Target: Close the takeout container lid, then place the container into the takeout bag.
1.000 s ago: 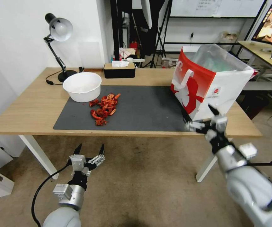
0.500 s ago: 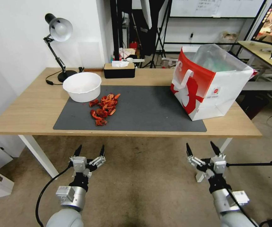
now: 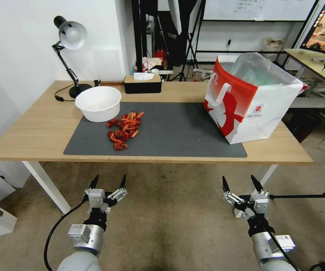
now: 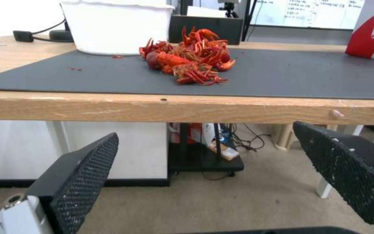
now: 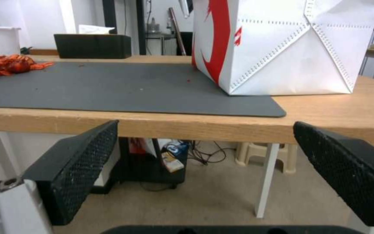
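Note:
The takeout bag (image 3: 252,101) stands upright on the right end of the table, red and white, its mouth open and a clear liner showing inside; its white side also appears in the right wrist view (image 5: 282,48). The takeout container and its lid are out of view. My left gripper (image 3: 110,177) hangs open below the table's front edge, in front of the mat's left part (image 4: 204,136). My right gripper (image 3: 238,177) is open too, low in front of the table and short of the bag (image 5: 206,125). Neither gripper holds anything.
A dark mat (image 3: 170,131) covers the table's middle. On it lie a pile of red crayfish (image 3: 125,129) and a round white bowl (image 3: 98,102). A black tissue box (image 3: 143,83) and a desk lamp (image 3: 70,35) stand at the back. The table's front edge (image 3: 147,159) is above both grippers.
My right arm has drawn back from the bag's front corner and dropped below the table edge, level with the left gripper. The left arm has barely moved.

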Controlling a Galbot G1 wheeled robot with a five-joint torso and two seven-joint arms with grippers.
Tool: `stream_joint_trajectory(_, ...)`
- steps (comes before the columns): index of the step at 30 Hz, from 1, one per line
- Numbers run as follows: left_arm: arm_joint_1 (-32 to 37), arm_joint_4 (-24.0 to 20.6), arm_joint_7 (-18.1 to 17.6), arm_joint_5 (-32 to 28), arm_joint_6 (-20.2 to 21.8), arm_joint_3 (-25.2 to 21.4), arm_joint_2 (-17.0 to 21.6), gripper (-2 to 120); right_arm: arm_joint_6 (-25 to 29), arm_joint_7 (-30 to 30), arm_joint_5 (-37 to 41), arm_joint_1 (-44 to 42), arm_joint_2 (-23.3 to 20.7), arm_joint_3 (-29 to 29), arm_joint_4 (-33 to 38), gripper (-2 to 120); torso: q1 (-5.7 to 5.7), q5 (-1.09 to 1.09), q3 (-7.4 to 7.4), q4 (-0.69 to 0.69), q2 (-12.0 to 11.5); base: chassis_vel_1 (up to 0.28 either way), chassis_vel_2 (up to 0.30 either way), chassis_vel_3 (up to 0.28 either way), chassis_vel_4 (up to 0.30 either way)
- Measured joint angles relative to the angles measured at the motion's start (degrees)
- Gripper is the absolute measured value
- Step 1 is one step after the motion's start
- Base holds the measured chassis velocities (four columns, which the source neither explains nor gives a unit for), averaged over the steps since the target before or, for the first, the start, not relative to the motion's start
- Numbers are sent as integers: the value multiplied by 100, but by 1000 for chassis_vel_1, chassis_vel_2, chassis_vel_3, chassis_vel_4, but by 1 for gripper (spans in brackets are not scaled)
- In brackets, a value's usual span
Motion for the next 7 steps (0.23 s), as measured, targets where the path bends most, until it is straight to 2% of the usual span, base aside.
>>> stream_joint_trajectory(7, -1, 1, 0, 0, 0, 0, 2, 100, -13, 0, 9, 9, -6, 0, 2, 100, 0, 0, 0, 0, 0, 0, 0, 0, 0)
